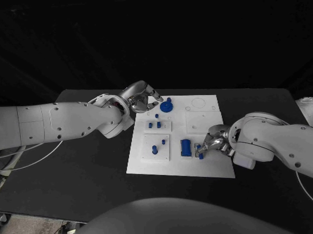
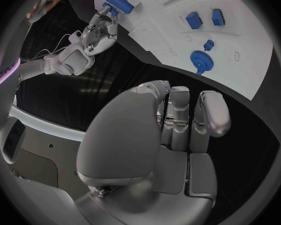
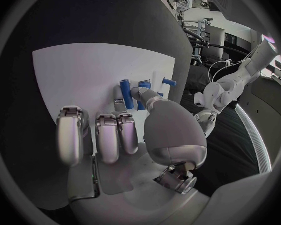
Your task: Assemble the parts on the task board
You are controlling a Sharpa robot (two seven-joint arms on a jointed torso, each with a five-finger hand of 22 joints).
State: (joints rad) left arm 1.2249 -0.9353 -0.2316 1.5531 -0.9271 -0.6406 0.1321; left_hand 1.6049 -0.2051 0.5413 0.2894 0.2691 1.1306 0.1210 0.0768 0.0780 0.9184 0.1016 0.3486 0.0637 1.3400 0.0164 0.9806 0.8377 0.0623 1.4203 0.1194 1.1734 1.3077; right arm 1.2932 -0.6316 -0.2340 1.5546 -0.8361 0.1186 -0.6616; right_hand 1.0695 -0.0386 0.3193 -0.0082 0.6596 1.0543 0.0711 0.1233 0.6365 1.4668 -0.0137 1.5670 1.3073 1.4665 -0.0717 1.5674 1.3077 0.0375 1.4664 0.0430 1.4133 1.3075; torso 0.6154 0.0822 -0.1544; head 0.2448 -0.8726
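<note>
Mid-task: gear seated at the task board far edge, blue pegs standing. Left hand empty, fingers curled, beside gear. Right hand fingers touch blue block; grip unclear.

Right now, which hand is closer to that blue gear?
Left. The left hand is just beside the blue gear at the board's far edge; the right hand is at the near right.

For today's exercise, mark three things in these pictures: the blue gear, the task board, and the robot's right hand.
blue gear [image 1: 166,107]: head view, on the gear's round face.
task board [image 1: 207,165]: head view, on a bare part near its corner.
right hand [image 1: 211,144]: head view, on the middle of the hand.
</note>
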